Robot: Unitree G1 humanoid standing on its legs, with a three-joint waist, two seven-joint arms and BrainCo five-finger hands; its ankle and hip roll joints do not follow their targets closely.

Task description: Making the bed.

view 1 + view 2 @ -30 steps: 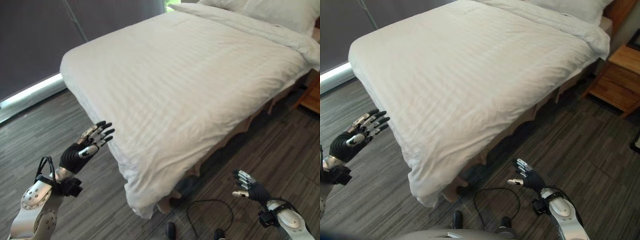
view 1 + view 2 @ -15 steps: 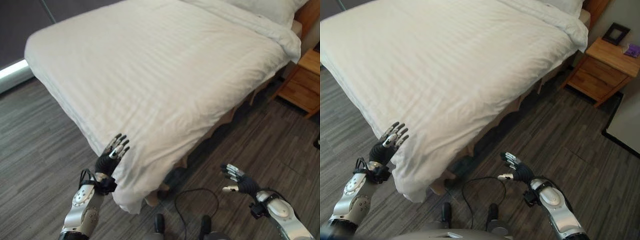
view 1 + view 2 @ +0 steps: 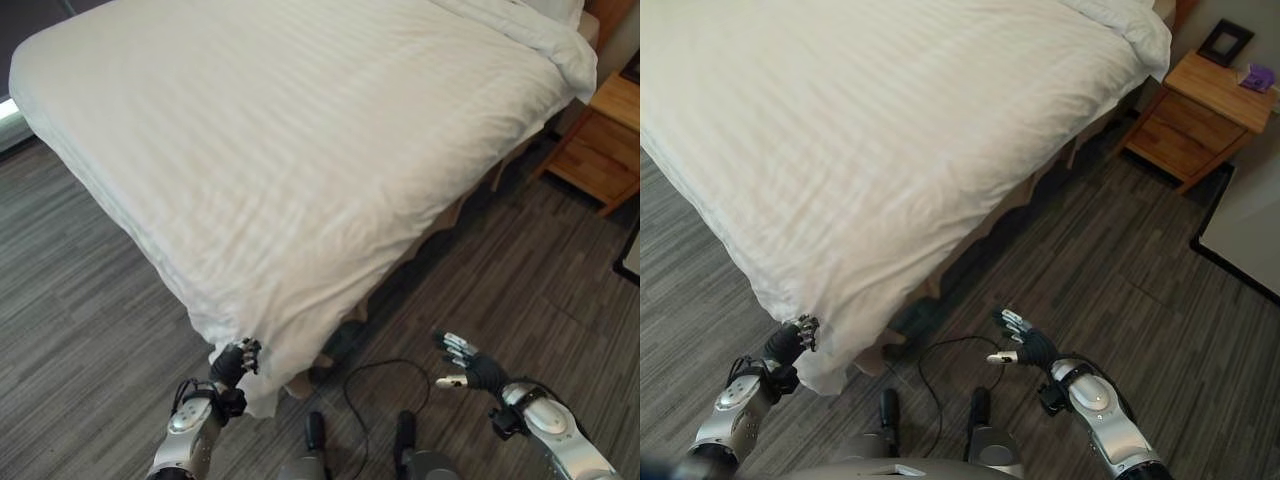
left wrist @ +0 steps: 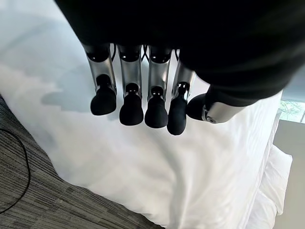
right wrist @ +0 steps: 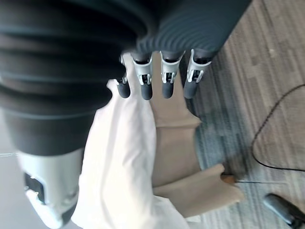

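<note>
Left hand [image 3: 232, 365] is right at the hanging corner of the duvet [image 3: 300, 150], fingertips [image 4: 131, 110] side by side, just off or barely brushing the cloth. Fingers curling closed, nothing pinched. Thumb sits next to the fingers, not opposed.

Right hand [image 3: 1023, 347] hangs over bare floor [image 3: 1140, 300], fingers spread and relaxed, empty. From its wrist view the duvet corner and the tan bed skirt [image 5: 176, 143] lie ahead of the fingertips, apart from them.

Risks as I read them:
- Left closes on too little cloth: the corner is a loose drooping fold, so a pinch at its edge probably slips once pulled.
- Left grabs skirt together with duvet, since both hang just past the fingers. A pull would then drag the skirt out.
- One-handed pull skews the cover. Right hand is well apart from the bed edge and can't counter-hold from there.

Farther out: duvet covers the mattress, mostly flat, light ripples. Beyond the far corner stands a wooden nightstand [image 3: 1200, 110]. A hard tug at this end could pull the head end off line.
</note>
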